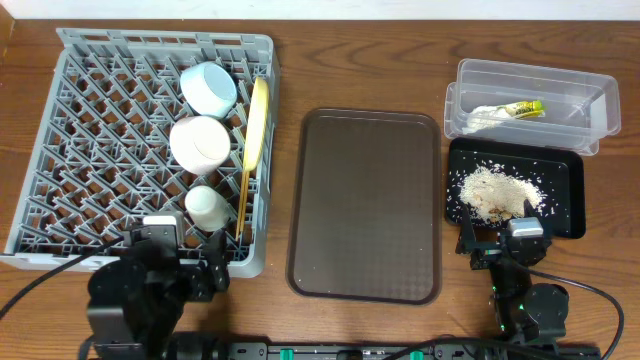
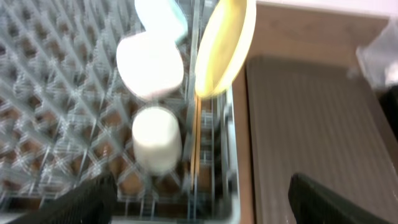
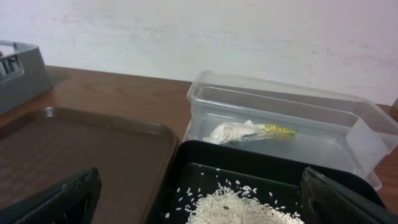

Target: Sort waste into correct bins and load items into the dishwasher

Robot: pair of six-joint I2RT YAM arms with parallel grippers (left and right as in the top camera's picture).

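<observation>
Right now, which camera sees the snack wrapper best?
The right wrist view: the snack wrapper lies close, inside the clear tub. Overhead shows the snack wrapper tiny; the left wrist view doesn't show it.

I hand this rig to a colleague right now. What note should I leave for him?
Left tool: open, empty, over the rack's near edge.
Right tool: open, empty, at the black tray's near edge.
In the rack: blue bowl, white-pinkish bowl, cup, yellow plate on edge, chopsticks beside it.
In the clear tub: wrapper, white scrap.
On the black tray: rice.
Done: everything appears sorted and loaded.
Left: nothing that I can see.
</observation>
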